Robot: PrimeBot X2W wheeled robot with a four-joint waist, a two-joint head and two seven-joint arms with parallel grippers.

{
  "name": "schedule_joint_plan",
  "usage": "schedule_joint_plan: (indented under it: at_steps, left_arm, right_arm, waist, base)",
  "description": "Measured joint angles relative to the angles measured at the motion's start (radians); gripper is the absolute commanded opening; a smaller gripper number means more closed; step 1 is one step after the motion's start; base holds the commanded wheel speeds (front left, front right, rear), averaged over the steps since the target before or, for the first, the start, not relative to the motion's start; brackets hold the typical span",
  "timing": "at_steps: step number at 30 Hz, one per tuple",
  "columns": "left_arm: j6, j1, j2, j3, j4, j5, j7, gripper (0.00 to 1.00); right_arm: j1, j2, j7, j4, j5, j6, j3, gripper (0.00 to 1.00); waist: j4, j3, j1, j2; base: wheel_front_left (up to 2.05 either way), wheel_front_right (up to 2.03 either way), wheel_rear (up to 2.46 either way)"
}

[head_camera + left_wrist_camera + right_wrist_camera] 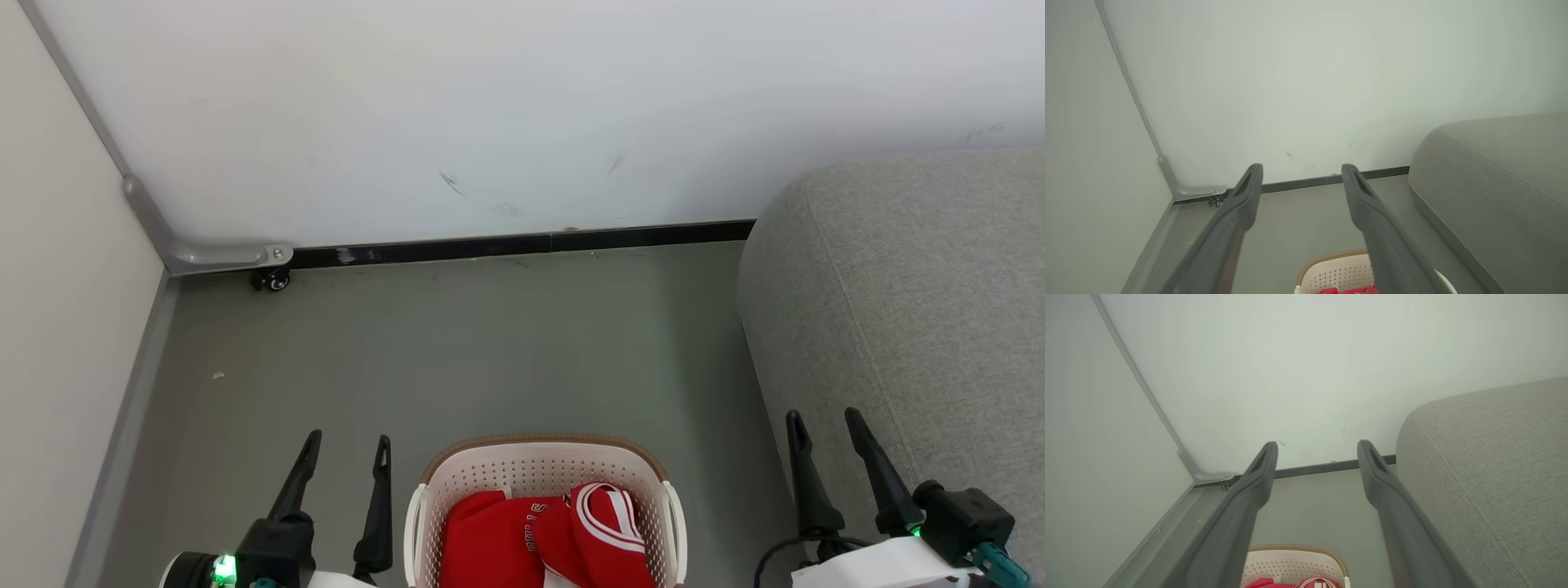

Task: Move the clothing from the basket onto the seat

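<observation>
The cream-white basket (543,467) with a brown rim stands on the floor at the bottom centre of the head view. Inside lie two red garments: one with light lettering (490,535) on the left, one with white stripe trim (608,523) on the right. The grey sofa (906,302) fills the right side. My left gripper (347,447) is open to the left of the basket, fingers empty. My right gripper (824,423) is open between the basket and the sofa, in front of the sofa's side. The wrist views show the basket (1331,271) (1294,561) low between open fingers.
A white wall runs across the back with a dark baseboard (522,243). A pale panel (57,286) stands on the left, with a small caster wheel (273,280) at its corner. Grey floor (457,351) lies between the basket and the wall.
</observation>
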Motion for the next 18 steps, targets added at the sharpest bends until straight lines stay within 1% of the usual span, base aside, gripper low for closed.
schedule_joint_plan:
  at_steps: [4, 15, 18]
  left_arm:
    - [0.007, 0.0, -0.001, 0.005, 0.018, -0.009, 0.0, 1.0]
    - [0.008, -0.002, -0.002, 0.025, 0.053, -0.017, 0.0, 1.0]
    - [0.016, -0.005, -0.003, 0.028, 0.055, -0.017, 0.0, 1.0]
  right_arm:
    - [0.0, 0.0, 0.0, 0.005, 0.0, 0.0, -0.009, 1.0]
    - [-0.004, 0.0, 0.0, 0.01, 0.0, 0.0, -0.016, 1.0]
    - [-0.004, 0.0, 0.0, 0.02, 0.0, 0.0, -0.018, 1.0]
  waist:
    - [-0.001, 0.001, 0.0, 0.0]
    - [-0.004, 0.007, -0.0001, 0.0]
    - [-0.005, 0.008, -0.0001, 0.0]
  base:
    - [0.0, 0.0, 0.0]
    - [0.0, 0.0, 0.0]
    - [0.0, 0.0, 0.0]
